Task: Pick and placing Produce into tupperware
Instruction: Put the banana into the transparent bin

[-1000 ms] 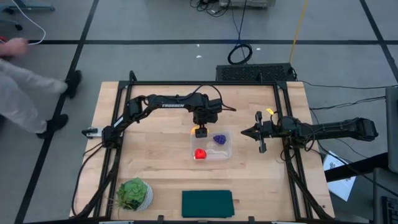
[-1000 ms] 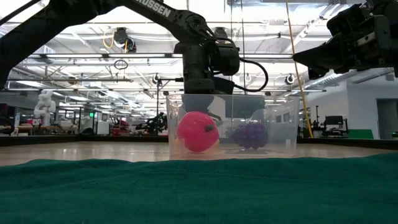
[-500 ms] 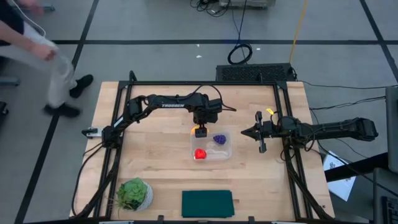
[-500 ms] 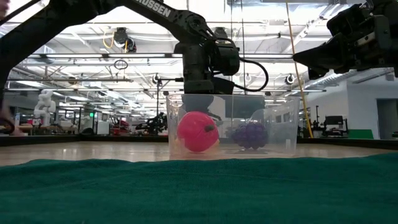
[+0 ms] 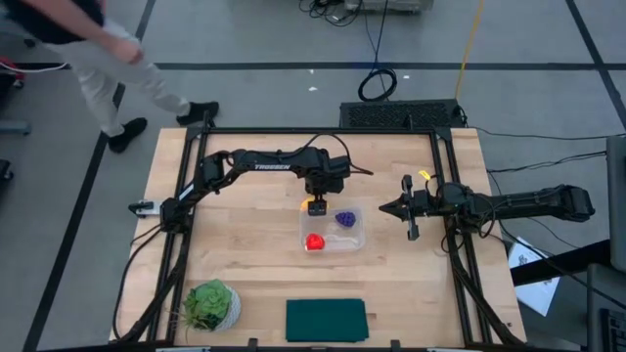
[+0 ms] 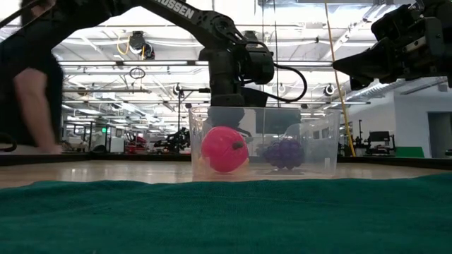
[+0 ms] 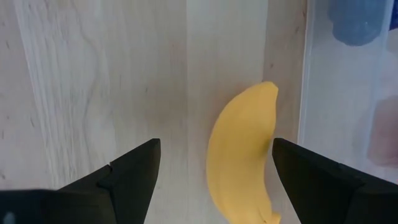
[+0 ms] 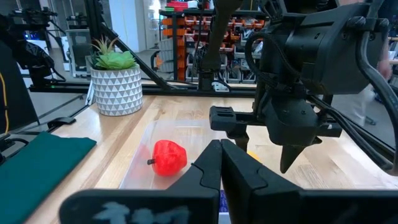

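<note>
The yellow banana lies on its side on the wood, just outside the clear tupperware's far left corner; it also shows in the high view. My left gripper is open above the banana, one finger on each side, not touching it. It also shows in the high view. The red fruit and the purple grape cluster rest on the tupperware's floor; both show in the low view, the fruit and the cluster. My right gripper is shut and empty, right of the tupperware.
A potted green plant stands near the front left. A dark green cloth lies flat at the front edge. A person moves past the table's far left corner. Bare wood lies left of the tupperware.
Both arms and the produce have kept still. The person beyond the table's far left corner has walked along the floor toward the table's far edge.
</note>
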